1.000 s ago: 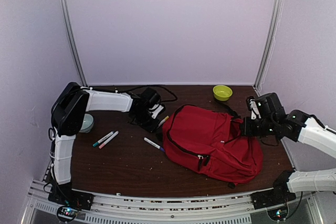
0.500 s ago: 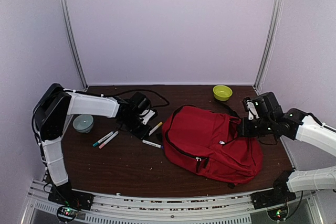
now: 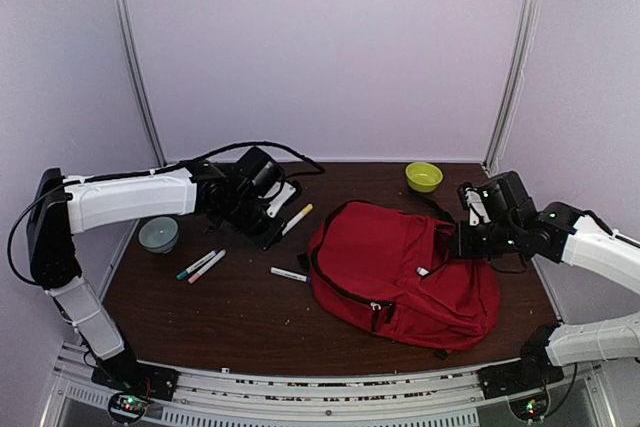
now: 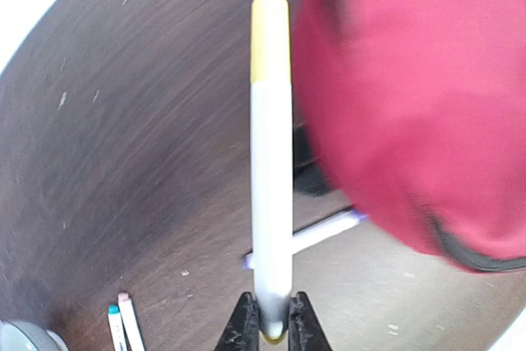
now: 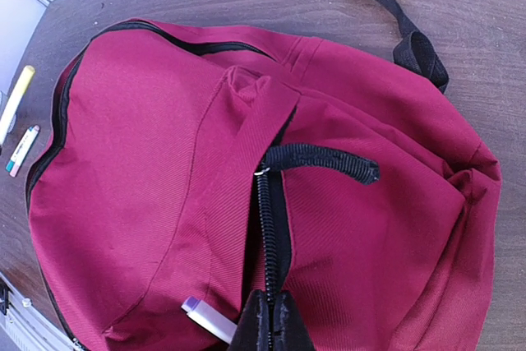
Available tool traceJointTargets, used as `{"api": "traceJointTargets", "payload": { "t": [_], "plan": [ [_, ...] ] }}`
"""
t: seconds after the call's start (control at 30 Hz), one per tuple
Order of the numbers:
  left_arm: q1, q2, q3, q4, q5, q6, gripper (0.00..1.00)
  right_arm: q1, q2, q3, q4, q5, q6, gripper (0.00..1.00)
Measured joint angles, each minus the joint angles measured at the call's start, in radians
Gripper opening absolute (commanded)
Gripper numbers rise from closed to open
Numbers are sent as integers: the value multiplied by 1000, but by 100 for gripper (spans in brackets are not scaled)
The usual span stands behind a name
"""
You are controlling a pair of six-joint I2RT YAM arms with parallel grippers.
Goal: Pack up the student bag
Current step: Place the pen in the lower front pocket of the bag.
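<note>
Change: left claw [image 4: 269,328] now holds yellow-capped marker [image 4: 271,162] clear of desk [image 3: 230,317], ten o'clock of student bag [image 3: 405,272]; right claw [image 5: 269,318] pinches its zipper [image 5: 265,228]; loading can follow.

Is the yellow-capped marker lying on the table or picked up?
Picked up. The left hand pinches the yellow-capped marker by its back end, and it juts out above the table.

We see: red student bag [image 3: 400,272], black zipper [image 5: 265,228], black strap [image 5: 394,22]; white marker [image 4: 271,203], yellow cap; lime-green bowl [image 3: 424,176]; grey-blue dish [image 3: 159,234]; dark brown woodgrain table [image 3: 240,317].
</note>
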Motion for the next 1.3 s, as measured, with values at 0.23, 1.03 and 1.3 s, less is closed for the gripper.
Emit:
{"api": "traceJointTargets", "payload": {
  "t": [0.23,1.03,1.3],
  "plan": [
    [-161,40,187,-72,-10,36,1,14,0,3,-1,0,0,0],
    [-305,551,834,-285,295,48,6,72,-27,5,-7,-4,-8,0],
    [-305,631,908,-333,306,26,6,88,-32,5,-6,-12,-21,0]
  ]
}}
